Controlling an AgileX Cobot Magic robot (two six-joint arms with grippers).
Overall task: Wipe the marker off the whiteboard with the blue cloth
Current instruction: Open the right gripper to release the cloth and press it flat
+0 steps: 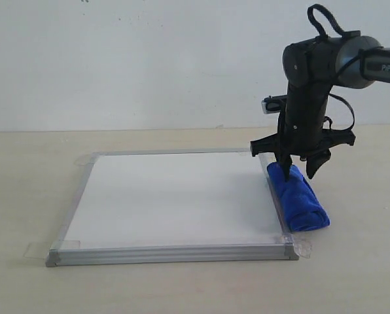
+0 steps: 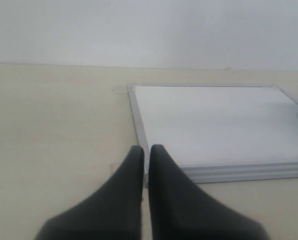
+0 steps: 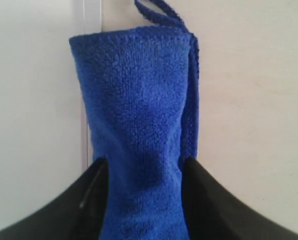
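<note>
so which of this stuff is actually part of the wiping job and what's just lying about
For the job: whiteboard; blue cloth along its edge; right gripper, jaws either side of the cloth. No marker lines show.
Just there: left gripper, jaws shut; tape tabs; table.

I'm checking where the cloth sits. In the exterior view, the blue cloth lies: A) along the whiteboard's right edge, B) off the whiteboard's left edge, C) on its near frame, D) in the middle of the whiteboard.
A: the blue cloth lies lengthwise against the right frame of the whiteboard, with the right gripper straddling its far end.
</note>
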